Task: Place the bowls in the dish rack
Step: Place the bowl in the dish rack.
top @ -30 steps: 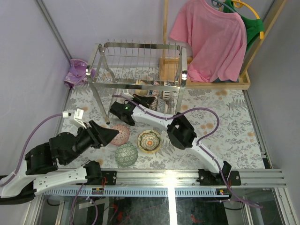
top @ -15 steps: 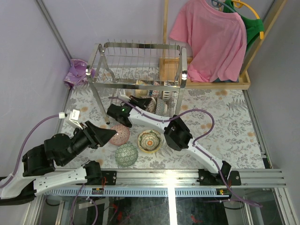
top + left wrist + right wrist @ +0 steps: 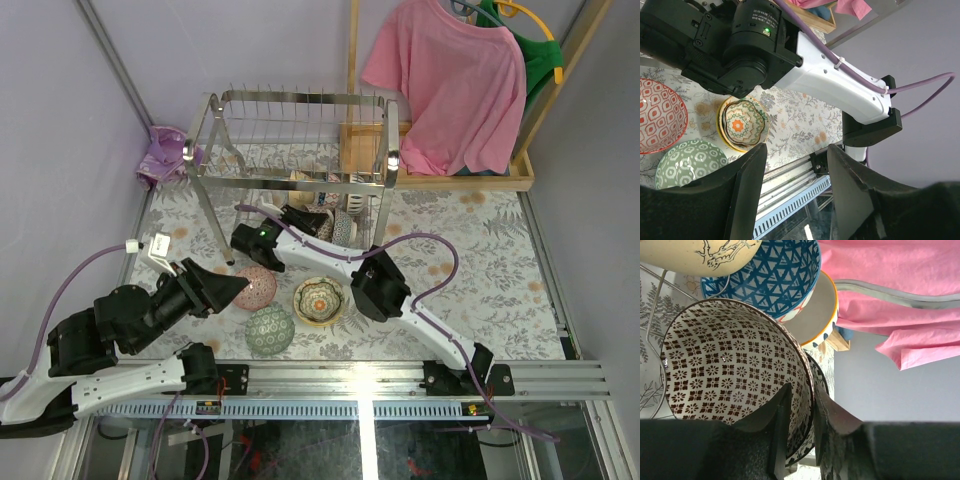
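Observation:
The steel dish rack (image 3: 295, 140) stands at the back, with several bowls on edge in its lower tier (image 3: 325, 205). My right gripper (image 3: 316, 216) reaches in there. In the right wrist view its jaws (image 3: 801, 387) straddle the rim of a brown-patterned white bowl (image 3: 730, 365), open, with a small gap at the inner finger. A blue bowl (image 3: 770, 270) and a yellow-rimmed bowl (image 3: 815, 310) stand behind it. On the table lie a red bowl (image 3: 262, 288), a green bowl (image 3: 270, 330) and a yellow bowl (image 3: 318, 300). My left gripper (image 3: 240, 288) hovers by the red bowl, open and empty (image 3: 796, 150).
A pink shirt (image 3: 450, 80) hangs on a wooden stand (image 3: 370, 150) at the back right. A purple cloth (image 3: 160, 155) lies left of the rack. The right arm (image 3: 830, 80) crosses above the table bowls. A metal rail (image 3: 400, 385) runs along the near edge.
My right gripper's jaws have parted from the brown-patterned bowl's rim. The right arm shifted slightly left, and the left arm eased back a little.

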